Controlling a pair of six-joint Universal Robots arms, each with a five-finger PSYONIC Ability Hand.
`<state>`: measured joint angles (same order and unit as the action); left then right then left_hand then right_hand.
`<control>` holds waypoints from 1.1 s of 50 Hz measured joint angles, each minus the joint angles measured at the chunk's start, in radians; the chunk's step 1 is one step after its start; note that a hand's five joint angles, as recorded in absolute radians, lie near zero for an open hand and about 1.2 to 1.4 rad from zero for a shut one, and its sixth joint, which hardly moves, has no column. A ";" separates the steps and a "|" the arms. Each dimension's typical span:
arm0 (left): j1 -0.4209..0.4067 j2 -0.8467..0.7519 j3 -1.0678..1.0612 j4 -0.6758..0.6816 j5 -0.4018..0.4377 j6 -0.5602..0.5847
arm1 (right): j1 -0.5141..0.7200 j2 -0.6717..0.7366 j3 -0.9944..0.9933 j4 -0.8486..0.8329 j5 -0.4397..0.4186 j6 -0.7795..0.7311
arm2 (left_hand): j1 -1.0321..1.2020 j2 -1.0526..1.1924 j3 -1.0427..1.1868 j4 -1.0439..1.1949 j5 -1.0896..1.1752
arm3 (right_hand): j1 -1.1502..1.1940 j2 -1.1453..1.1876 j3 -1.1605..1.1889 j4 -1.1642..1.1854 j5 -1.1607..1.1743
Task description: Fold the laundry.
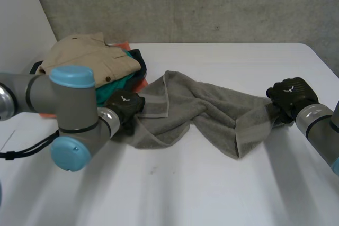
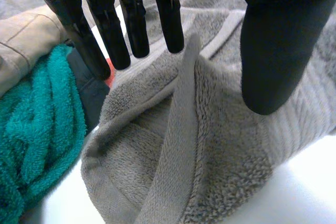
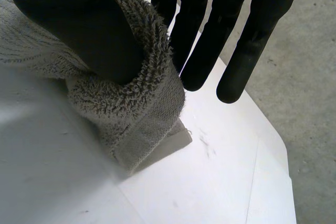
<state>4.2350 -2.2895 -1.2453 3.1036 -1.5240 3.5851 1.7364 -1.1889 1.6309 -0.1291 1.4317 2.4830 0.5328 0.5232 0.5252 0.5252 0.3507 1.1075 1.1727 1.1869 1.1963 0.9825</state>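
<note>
Both hands are spread rather than pinching, the left hand straddling a raised hem and the right hand touching the far end with its thumb alone, so the twisted grey towel on the bench may slip free if lifted.

Towel lying across the table between the hands.
One end lies at the left hand, the other at the right hand; the clothes pile sits just beside the left hand.
</note>
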 measured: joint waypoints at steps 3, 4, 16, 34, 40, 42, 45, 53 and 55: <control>-0.005 -0.019 0.012 0.005 -0.014 0.024 | 0.000 0.000 0.000 0.001 -0.001 0.000 | 0.146 0.129 0.128 0.130 0.128 | -0.002 -0.007 -0.009 -0.010 -0.006; -0.006 -0.024 0.015 0.006 -0.020 0.029 | 0.000 0.000 0.000 0.001 -0.001 0.000 | 0.273 0.262 0.244 0.247 0.243 | -0.004 -0.011 -0.013 -0.016 -0.009; -0.019 0.036 -0.002 0.015 -0.057 0.023 | 0.001 -0.149 0.007 0.015 -0.021 -0.018 | 0.580 0.622 0.614 0.623 0.603 | -0.735 -0.813 -0.826 -0.836 -0.815; -0.017 0.194 -0.078 0.027 -0.054 0.021 | 0.118 -0.184 0.044 0.260 -0.136 -0.153 | 0.580 0.622 0.614 0.623 0.603 | -0.673 -0.739 -0.755 -0.764 -0.716; -0.018 0.232 -0.117 0.029 -0.053 0.021 | 0.200 0.025 -0.152 0.331 -0.054 -0.157 | 0.580 0.622 0.614 0.623 0.603 | -0.639 -0.704 -0.718 -0.723 -0.680; -0.017 0.241 -0.127 0.029 -0.053 0.021 | 0.210 0.088 -0.218 0.362 -0.044 -0.159 | 0.580 0.622 0.614 0.623 0.603 | -0.639 -0.704 -0.716 -0.720 -0.676; -0.014 0.250 -0.137 0.030 -0.053 0.021 | 0.215 0.171 -0.299 0.411 -0.036 -0.164 | 0.580 0.622 0.614 0.623 0.603 | -0.639 -0.704 -0.716 -0.720 -0.674; 0.006 0.258 -0.143 0.030 -0.053 0.020 | 0.212 0.284 -0.390 0.482 -0.017 -0.224 | 0.587 0.640 0.631 0.639 0.611 | -0.576 -0.640 -0.652 -0.672 -0.626; 0.013 0.265 -0.142 0.030 -0.053 0.020 | 0.212 0.281 -0.399 0.481 -0.002 -0.239 | 0.595 0.663 0.658 0.665 0.633 | -0.299 -0.360 -0.376 -0.380 -0.340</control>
<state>4.2483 -2.0247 -1.3877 3.1340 -1.5769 3.6049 1.9489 -0.9075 1.2318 0.3522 1.4300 2.2441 1.1276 1.1867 1.1836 1.1900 0.9835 0.8084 0.8129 0.8114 0.8162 0.6426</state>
